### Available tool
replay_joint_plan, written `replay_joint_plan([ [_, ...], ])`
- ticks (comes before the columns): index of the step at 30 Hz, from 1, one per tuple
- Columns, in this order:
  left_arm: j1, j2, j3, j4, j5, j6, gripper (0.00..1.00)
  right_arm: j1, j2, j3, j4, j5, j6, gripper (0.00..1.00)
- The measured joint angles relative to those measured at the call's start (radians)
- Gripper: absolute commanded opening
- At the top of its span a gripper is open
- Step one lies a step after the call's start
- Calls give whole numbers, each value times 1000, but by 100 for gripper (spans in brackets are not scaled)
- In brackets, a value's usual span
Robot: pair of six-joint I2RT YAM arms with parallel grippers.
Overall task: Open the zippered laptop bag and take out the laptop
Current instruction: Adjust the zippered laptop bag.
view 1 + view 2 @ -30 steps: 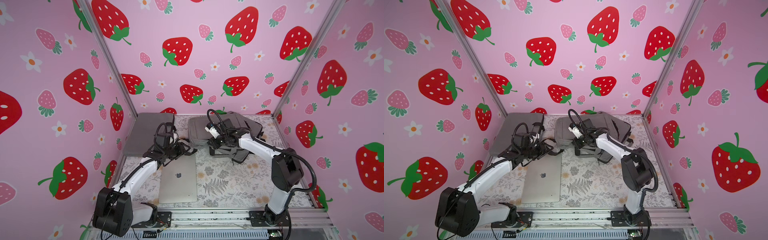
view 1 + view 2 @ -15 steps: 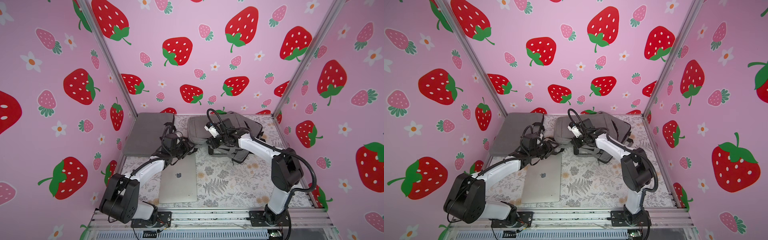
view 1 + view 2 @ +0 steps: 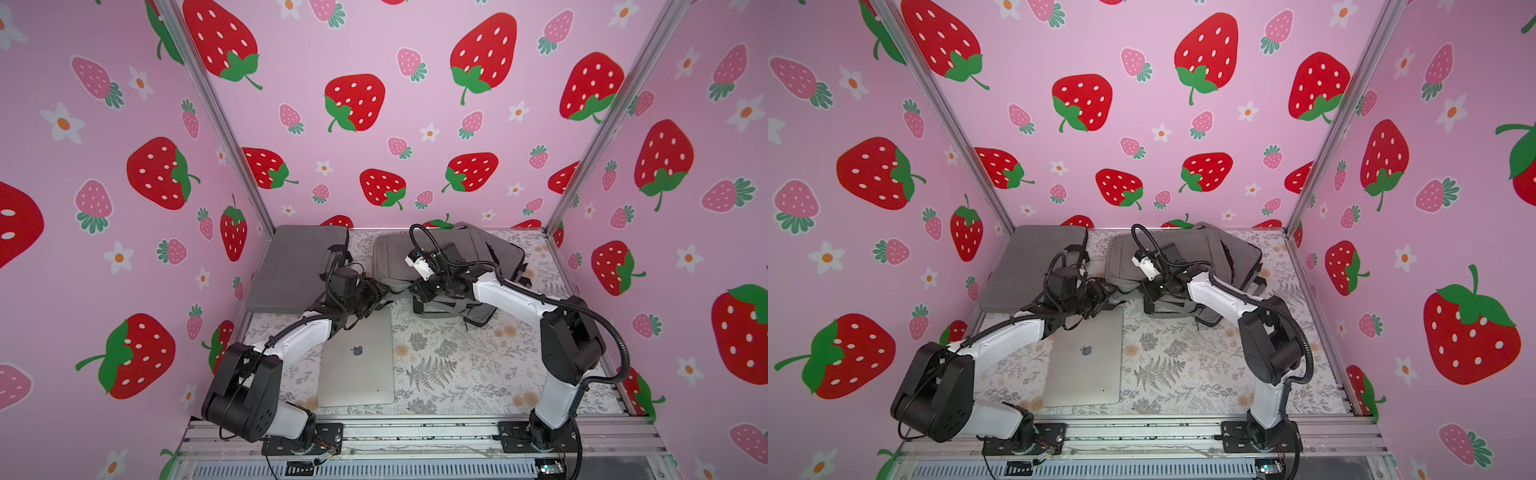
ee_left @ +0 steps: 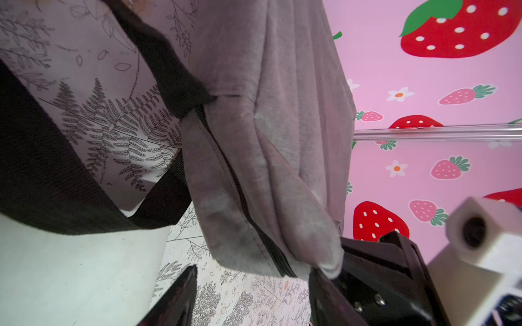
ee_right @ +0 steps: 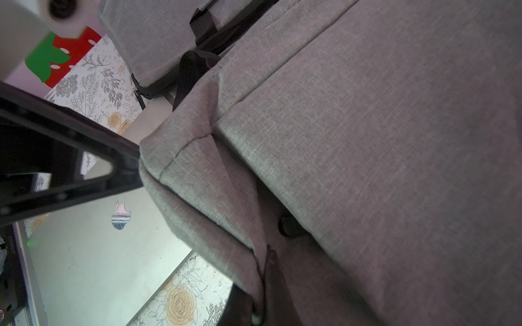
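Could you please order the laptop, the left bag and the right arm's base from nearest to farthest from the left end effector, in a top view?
From the left end effector:
1. Laptop: its far edge lies right beside it.
2. Left bag: further left, against the wall.
3. Right arm's base: front right, on the rail.

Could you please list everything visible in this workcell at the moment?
flat laptop bag: one, grey, back left.
crumpled laptop bag: one, grey, back centre.
laptop: one, silver, flat in front of both bags.
table cover: one, white floral, under everything.
walls: three, pink with strawberries, around the table.
rail: one, silver, front edge.
left arm, right arm: two, white and black, on the rail.
left end effector: one, black, open, at the laptop's far edge.
right end effector: one, black, shut on the crumpled bag's near corner.
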Motion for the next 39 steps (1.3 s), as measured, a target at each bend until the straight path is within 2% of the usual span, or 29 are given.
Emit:
replay_joint_plan([
  [5,-2,-76,11,-14,-25,18,65,5,0,-7,1,-1,6,0],
  [14,-2,152,91,23,23,3,63,24,0,-13,7,-1,22,0],
  [19,-1,205,127,30,46,-4,46,29,0,-27,13,4,23,0],
  [21,-1,210,134,22,48,-2,31,30,0,-38,26,5,23,0],
  [25,3,210,139,-6,69,8,0,34,-20,-86,64,13,26,26],
  [31,12,234,181,-79,90,66,0,45,-167,-196,75,47,42,51],
  [34,19,242,224,-136,93,104,0,28,-294,-280,69,104,68,76],
  [36,25,243,250,-172,98,133,0,-17,-388,-345,58,147,93,84],
  [39,31,249,289,-219,102,174,0,-140,-505,-428,30,188,142,89],
])
